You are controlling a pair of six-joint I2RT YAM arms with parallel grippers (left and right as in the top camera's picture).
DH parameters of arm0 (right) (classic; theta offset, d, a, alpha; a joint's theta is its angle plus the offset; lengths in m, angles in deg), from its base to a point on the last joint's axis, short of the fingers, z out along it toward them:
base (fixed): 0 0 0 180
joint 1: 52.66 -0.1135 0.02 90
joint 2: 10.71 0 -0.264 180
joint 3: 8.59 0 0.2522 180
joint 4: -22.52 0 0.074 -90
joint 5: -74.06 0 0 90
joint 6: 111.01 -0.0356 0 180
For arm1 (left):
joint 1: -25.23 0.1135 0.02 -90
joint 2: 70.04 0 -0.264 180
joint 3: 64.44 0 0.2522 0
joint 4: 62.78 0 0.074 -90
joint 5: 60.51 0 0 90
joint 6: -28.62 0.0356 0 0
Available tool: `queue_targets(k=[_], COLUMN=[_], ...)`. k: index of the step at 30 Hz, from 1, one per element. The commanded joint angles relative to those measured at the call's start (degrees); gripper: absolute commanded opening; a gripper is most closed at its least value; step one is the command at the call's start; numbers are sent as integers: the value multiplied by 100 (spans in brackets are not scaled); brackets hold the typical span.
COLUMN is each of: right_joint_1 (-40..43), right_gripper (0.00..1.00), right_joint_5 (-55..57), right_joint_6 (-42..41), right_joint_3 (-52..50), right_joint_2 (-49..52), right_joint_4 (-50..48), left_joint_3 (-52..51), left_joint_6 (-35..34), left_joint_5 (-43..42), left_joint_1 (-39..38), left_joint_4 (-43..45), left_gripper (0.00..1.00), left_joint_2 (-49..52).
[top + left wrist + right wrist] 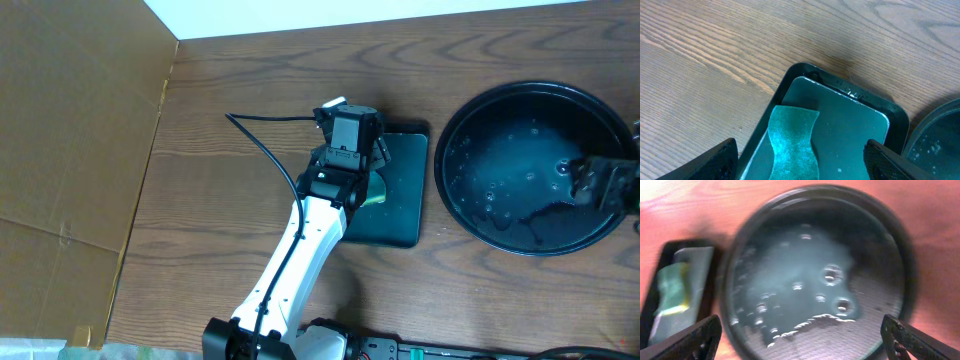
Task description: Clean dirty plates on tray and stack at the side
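Observation:
The round black tray (447, 150) stands at the right of the table, with teal-tinted water and bubbles pooled inside it. No plates show in any view. My right gripper (603, 184) hangs over the tray's right side. In the right wrist view it (800, 330) is open wide above the wet tray floor (880, 305), with nothing between its fingers. My left gripper (352, 162) is over the small rectangular tray (400, 215). In the left wrist view it (800, 156) is open, its fingers either side of a green sponge (792, 145) lying below them.
The rectangular dark tray (805, 71) lies just left of the round tray (940, 135), with a narrow gap between them. The sponge (376, 190) lies in it. A cardboard sheet (70, 130) covers the left side. A black cable (265, 150) runs from the left wrist.

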State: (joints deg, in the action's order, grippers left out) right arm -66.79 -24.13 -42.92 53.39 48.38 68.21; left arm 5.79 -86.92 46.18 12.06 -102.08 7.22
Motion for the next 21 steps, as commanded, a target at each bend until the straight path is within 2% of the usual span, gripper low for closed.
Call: queue_targets(k=[1, 7, 18, 21], right_joint_1=[-428, -584, -584, -577], right_gripper=[99, 99, 99, 99], right_joint_5=[131, 125, 133, 236], right_joint_6=[122, 118, 229, 275], right_joint_3=[-7, -7, -13, -210], right_joint_2=[-243, -319, -321, -597], right_joint_4=[31, 476, 468, 374], left_joint_3=[-11, -11, -11, -11], left_joint_6=[-7, -9, -9, -9], left_joint_5=[74, 72, 74, 72], left_joint_1=[13, 13, 13, 13], left_joint_4=[-13, -13, -13, -13], left_gripper=[81, 81, 81, 81], left_joint_2=[0, 0, 0, 0])
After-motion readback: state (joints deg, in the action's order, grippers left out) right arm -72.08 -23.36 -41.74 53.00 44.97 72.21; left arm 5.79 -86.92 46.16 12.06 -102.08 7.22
